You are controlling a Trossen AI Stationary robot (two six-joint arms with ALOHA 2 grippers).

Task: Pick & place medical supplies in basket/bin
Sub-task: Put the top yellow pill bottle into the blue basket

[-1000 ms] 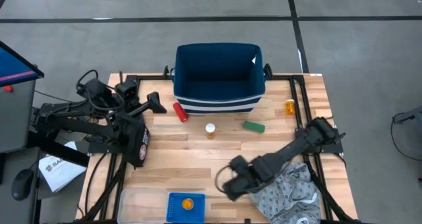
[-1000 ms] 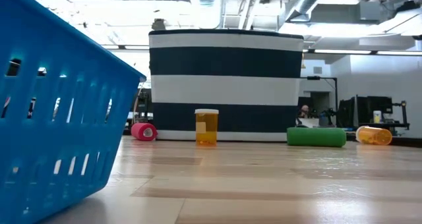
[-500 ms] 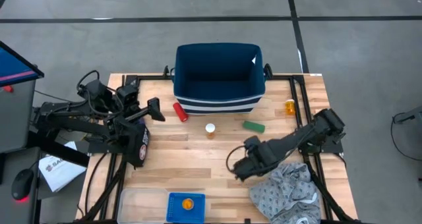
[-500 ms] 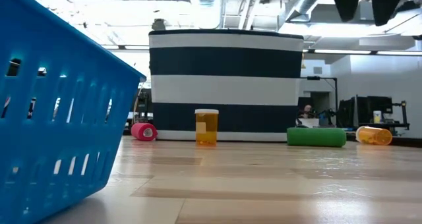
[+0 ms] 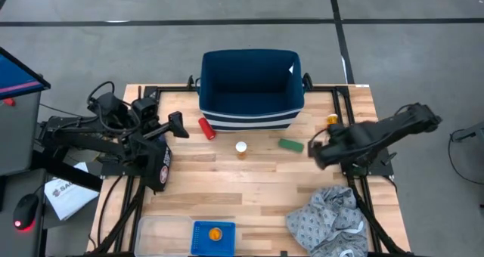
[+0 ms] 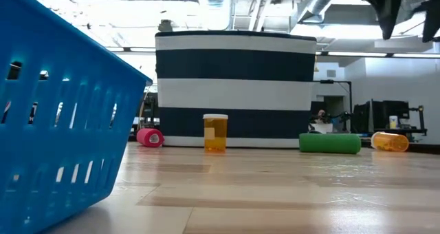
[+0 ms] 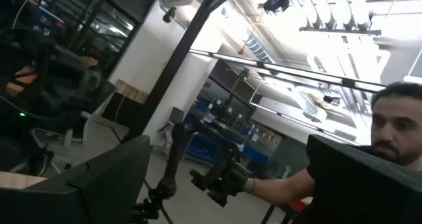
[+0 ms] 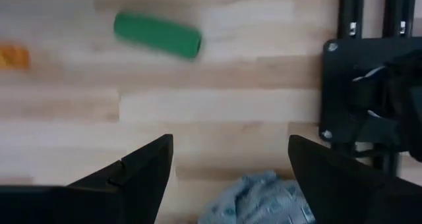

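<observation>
The small blue basket [image 5: 212,236] sits at the table's near edge with an orange pill bottle [image 5: 215,233] inside; it also fills the left of the low view [image 6: 62,124]. A white-capped orange bottle [image 5: 240,149] stands upright mid-table. A red cylinder [image 5: 206,128], a green oblong piece [image 5: 290,145] and another orange bottle [image 5: 333,122] lie on the wood. My right gripper [image 5: 318,153] is open and empty, raised just right of the green piece [image 8: 157,34]. My left gripper [image 5: 178,125] is open and empty, raised at the table's left, beside the red cylinder.
A navy white-striped tub [image 5: 251,91] stands at the far middle, right behind the supplies. A grey patterned cloth [image 5: 329,219] lies at the near right corner. A clear tray [image 5: 162,233] sits left of the basket. A person shows in the room beyond [image 7: 395,118].
My right gripper has swung from near the basket at the table's near edge toward the far right, passing over the cloth to beside the green piece, open throughout. It now shows at the top right of the low view. No supplies have moved.
</observation>
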